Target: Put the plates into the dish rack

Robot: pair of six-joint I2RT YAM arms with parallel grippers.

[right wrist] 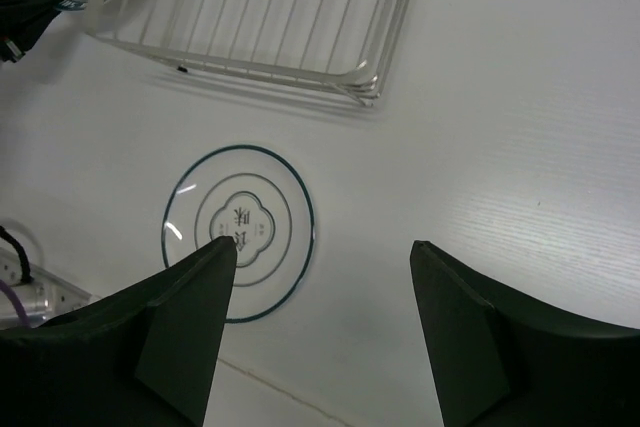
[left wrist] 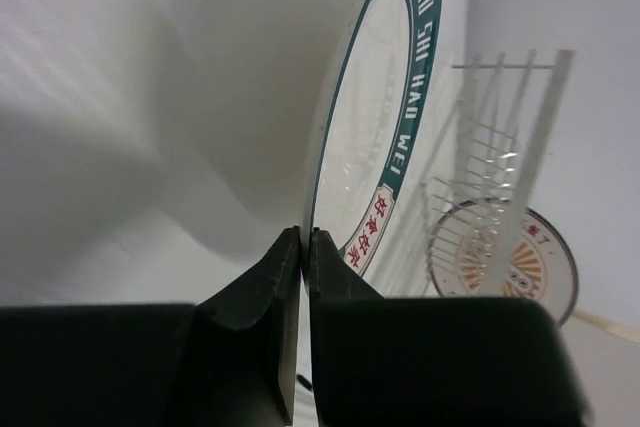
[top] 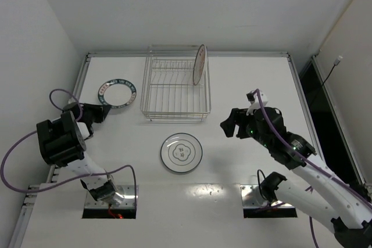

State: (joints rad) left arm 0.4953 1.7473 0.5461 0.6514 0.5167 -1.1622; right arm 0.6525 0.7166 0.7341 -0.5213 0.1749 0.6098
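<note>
The left fingers pinch the near rim of a teal-rimmed plate, pressed together on its edge with the rim sandwiched between them. The left wrist camera sees the plate almost edge-on, with red characters on its border. From above, the left fingers and the teal-rimmed plate sit just left of the wire dish rack, which stands at the far middle of the white table (whether the plate's far edge touches the table cannot be told).

One orange-patterned plate stands upright in the slots at the rack's right end. It shows again through the wires in the left wrist view.

A blue-ringed plate lies flat on the table in front of the rack, apart from it.

The right fingers hang spread wide above the table, to the right of that plate and holding nothing. In the right wrist view the right fingers frame bare table, with the blue-ringed plate partly behind the one on the left and the rack's corner beyond it.
</note>
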